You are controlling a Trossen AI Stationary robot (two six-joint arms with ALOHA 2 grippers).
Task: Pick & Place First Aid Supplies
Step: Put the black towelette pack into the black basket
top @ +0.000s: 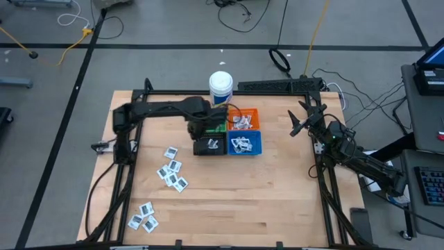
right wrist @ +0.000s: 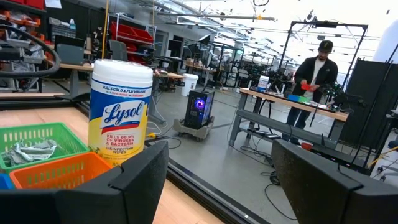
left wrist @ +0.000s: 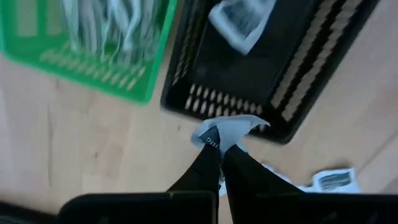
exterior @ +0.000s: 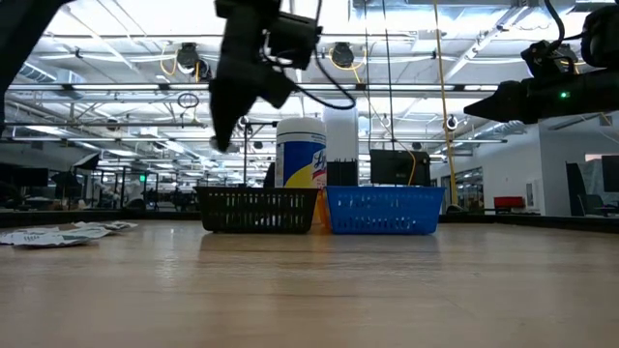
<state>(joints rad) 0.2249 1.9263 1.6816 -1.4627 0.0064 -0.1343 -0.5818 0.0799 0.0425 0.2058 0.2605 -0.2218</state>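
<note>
We find the left gripper (left wrist: 219,158) pinched tight on a crumpled white packet (left wrist: 225,132), above the black slatted bin's (left wrist: 261,68) edge. Flat white packets (top: 172,172) lie scattered toward the bench's (top: 263,201) front-left corner. The right gripper (right wrist: 217,180) waits with fingers spread, empty, at the right edge.

Both arms are dark, nearly black, built of slim tubular links joined by thicker rounded joint housings. The left arm (top: 166,110) has a blocky black wrist unit at its end, with a black cable looping off it in the low view. Its left hand (left wrist: 217,163) ends in two narrow, tapering black fingers (left wrist: 202,171) above a flat black body edge. The right arm (top: 361,161) carries a small green light at its wrist, at about three o'clock on the table. The right hand (right wrist: 217,180) has two broad, matte black fingers (right wrist: 140,180) with angular, faceted edges.
</note>
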